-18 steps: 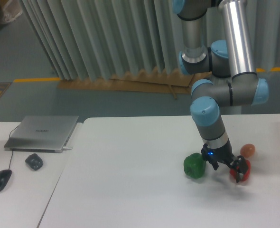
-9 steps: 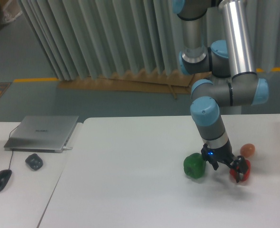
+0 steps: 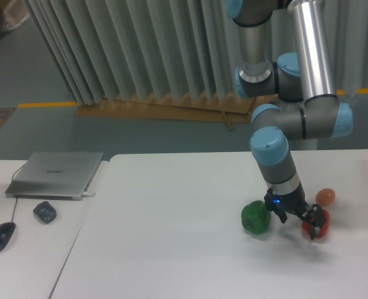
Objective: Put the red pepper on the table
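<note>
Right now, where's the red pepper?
Right side of the table, below the gripper fingers: red pepper sits between the green pepper and the orange ball.

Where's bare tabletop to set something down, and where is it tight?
Bare: the table left of the green pepper, out to its left edge, and the strip in front. Tight: the right, where the gripper, red pepper and orange ball cluster.

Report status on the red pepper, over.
Gripper up above the table, fingers open over the red pepper; not held. Pepper looks to sit on the table. Green pepper and orange ball close by, apart.
</note>
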Robot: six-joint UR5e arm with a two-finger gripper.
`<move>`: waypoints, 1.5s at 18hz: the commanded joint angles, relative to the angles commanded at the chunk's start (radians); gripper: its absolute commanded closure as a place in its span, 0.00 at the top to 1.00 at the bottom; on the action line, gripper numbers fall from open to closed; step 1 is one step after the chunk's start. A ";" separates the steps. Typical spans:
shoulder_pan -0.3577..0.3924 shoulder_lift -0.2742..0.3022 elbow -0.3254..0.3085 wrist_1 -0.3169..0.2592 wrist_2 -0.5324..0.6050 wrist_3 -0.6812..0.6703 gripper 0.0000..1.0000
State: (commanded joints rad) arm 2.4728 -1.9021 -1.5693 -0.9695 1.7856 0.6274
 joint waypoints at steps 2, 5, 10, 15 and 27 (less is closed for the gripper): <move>0.000 0.000 0.000 0.000 0.000 0.000 1.00; 0.000 0.000 0.000 0.000 0.000 0.000 1.00; -0.002 0.000 -0.006 0.000 0.000 -0.002 1.00; 0.000 0.002 -0.005 0.000 -0.002 0.000 1.00; 0.020 -0.012 0.024 0.002 0.002 0.058 1.00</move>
State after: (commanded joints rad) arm 2.4926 -1.9144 -1.5448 -0.9679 1.7871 0.6854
